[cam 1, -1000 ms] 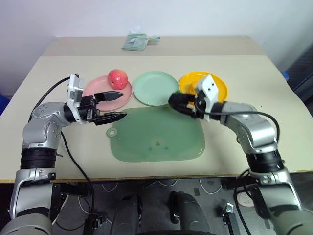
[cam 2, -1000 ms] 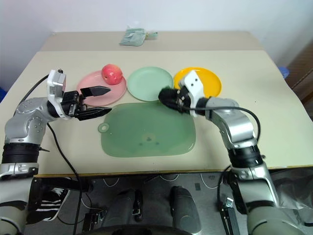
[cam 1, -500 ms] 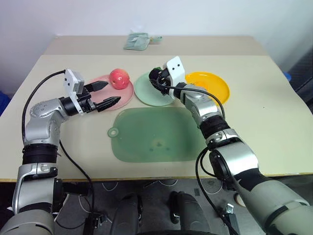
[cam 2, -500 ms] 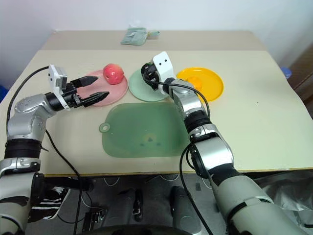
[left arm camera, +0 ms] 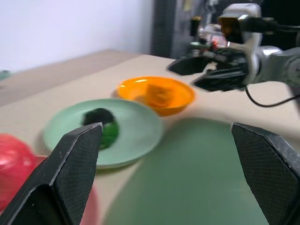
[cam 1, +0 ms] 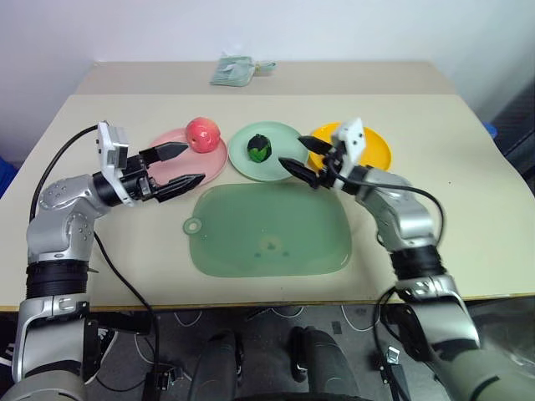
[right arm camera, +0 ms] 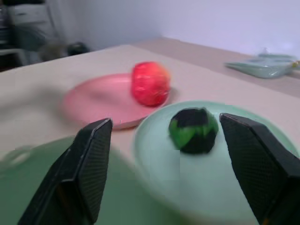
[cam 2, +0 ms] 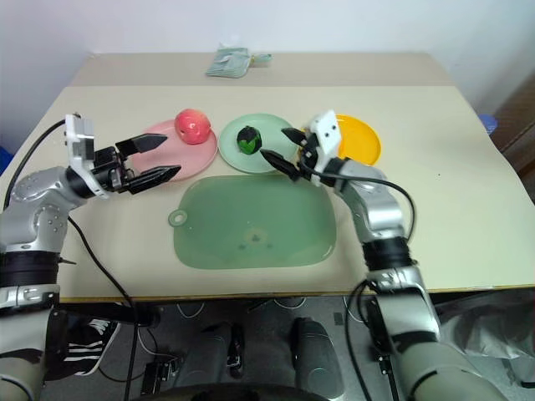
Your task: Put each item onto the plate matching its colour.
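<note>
Three toy foods rest on three plates set in a row on the tabletop (cam 1: 468,167), each on its own colour. Left to right: the pink-red apple (cam 1: 201,131) sits at the far rim of the pink plate (cam 1: 171,142); the dark green-black lump (cam 1: 260,148) lies near the middle of the mint green plate (cam 1: 284,144); the orange-yellow lump (left arm camera: 158,93) lies in the yellow-orange plate (cam 1: 378,149). Judged from their look, all three are light, rigid plastic pieces with smooth, somewhat slippery skins. The apple, being round, would likely roll if nudged and is best taken across its widest girth. The two lumps are best pinched across their middles from the side or from above. None looks fragile.

The left hand (cam 1: 184,165) hovers just in front of the pink plate, its two black fingers spread wide, empty and touching nothing. The right hand (cam 1: 305,163) hangs at the near right edge of the mint green plate, between it and the yellow-orange plate. Its fingers are parted and empty, well clear of the dark lump. The large green mat (cam 1: 272,230) in front of the plates carries no item.
</note>
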